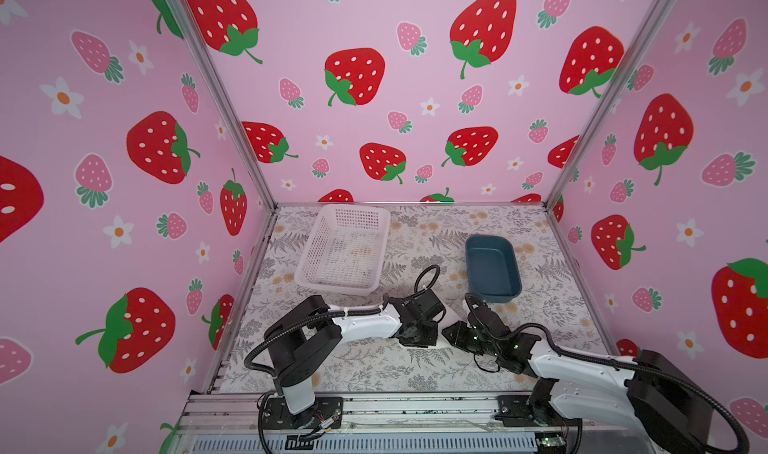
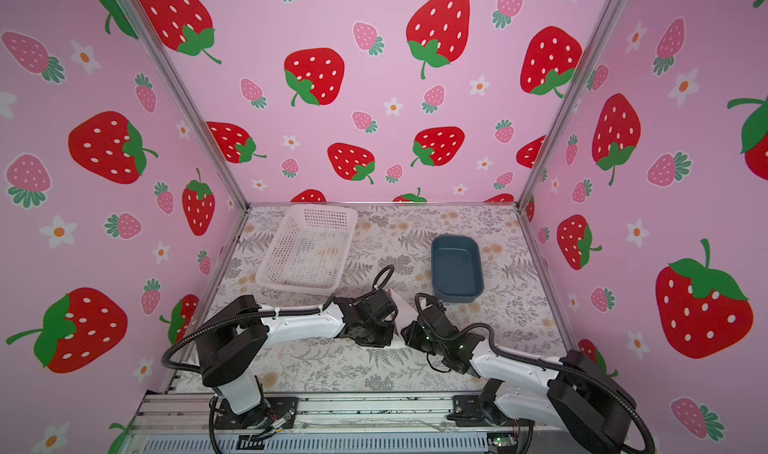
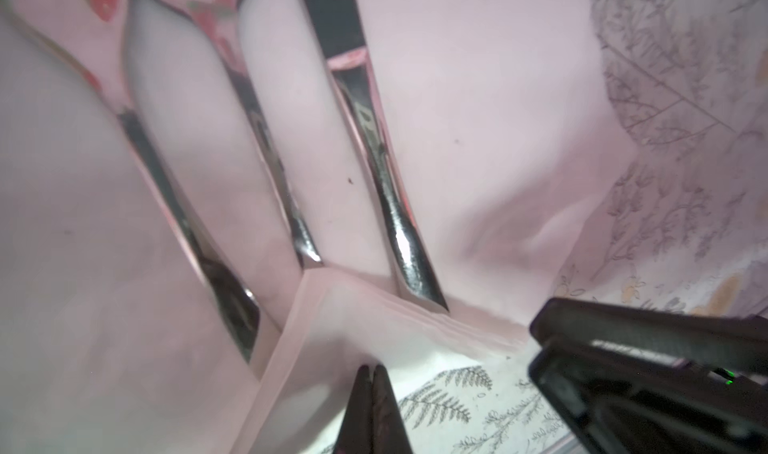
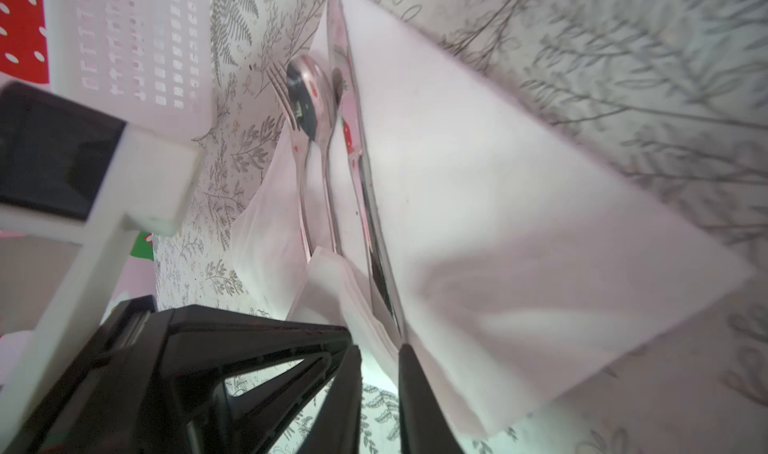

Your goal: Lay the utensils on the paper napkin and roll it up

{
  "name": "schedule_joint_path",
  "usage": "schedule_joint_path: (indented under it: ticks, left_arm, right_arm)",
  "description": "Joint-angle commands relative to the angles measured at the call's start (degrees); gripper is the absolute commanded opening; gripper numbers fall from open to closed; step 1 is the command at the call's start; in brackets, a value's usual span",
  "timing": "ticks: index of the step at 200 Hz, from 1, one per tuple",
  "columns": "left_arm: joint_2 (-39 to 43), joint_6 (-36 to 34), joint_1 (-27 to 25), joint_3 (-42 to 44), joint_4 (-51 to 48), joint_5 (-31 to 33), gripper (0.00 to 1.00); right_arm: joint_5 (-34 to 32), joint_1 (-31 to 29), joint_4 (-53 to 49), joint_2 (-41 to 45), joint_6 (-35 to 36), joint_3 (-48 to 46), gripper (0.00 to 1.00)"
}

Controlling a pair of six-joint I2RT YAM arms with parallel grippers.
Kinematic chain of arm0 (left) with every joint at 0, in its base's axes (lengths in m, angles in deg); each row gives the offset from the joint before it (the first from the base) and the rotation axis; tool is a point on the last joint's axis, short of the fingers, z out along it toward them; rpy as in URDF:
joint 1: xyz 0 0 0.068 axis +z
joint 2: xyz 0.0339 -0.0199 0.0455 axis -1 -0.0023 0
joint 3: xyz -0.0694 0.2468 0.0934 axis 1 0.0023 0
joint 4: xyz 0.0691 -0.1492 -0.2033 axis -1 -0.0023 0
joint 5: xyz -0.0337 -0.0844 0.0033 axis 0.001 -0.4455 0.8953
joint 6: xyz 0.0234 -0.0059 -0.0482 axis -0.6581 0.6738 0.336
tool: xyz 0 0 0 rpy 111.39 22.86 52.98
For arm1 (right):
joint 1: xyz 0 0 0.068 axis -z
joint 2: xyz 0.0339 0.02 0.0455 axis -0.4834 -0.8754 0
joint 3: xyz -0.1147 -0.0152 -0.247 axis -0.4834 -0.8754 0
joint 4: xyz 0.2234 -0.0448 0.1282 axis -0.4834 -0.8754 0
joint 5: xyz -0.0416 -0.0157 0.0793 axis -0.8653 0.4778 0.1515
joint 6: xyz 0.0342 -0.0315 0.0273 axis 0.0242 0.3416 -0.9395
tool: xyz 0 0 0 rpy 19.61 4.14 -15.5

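Observation:
The paper napkin (image 4: 519, 232) lies flat on the floral table, a white sheet with one corner pointing at both grippers; in both top views only a sliver (image 1: 450, 311) (image 2: 400, 311) shows between the wrists. The utensils rest side by side on it: a fork (image 4: 281, 90), a spoon (image 4: 309, 86) and a third flat piece (image 4: 359, 169). Their handles (image 3: 395, 232) run toward the near corner, which is folded up over the handle ends (image 3: 374, 319). My left gripper (image 3: 372, 369) is shut, pinching that flap's edge. My right gripper (image 4: 379, 350) stands slightly open around the same fold.
A white perforated basket (image 1: 340, 248) sits at the back left, close to the fork's tines. A dark blue tub (image 1: 492, 271) stands at the back right. Both wrists crowd together mid-table. Strawberry walls enclose three sides, and a metal rail (image 1: 374, 406) runs along the front.

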Motion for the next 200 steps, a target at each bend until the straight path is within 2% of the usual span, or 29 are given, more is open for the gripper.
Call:
schedule_joint_path:
  ticks: [1,39,100,163,200]
  left_arm:
    - [-0.4,-0.7,-0.6,-2.6,1.8,-1.9,0.03]
    - [-1.2,-1.5,-1.6,-2.9,2.6,-2.7,0.03]
    - [-2.9,-1.5,-1.7,-3.5,2.0,-2.0,0.03]
    - [-3.5,-2.4,-1.6,-4.3,1.1,-1.7,0.03]
    - [-3.5,-2.5,-1.7,-4.3,1.1,-1.7,0.03]
  right_arm:
    - [-1.8,2.8,-6.9,4.4,0.5,-1.7,0.23]
    - [2.2,8.8,-8.6,9.3,2.6,-4.2,0.30]
    - [8.9,15.3,-8.4,9.3,6.3,-4.9,0.38]
    - [12.1,19.2,-6.3,4.5,8.5,-4.4,0.44]
    - [13.2,19.8,-1.4,0.3,6.8,-5.4,0.46]
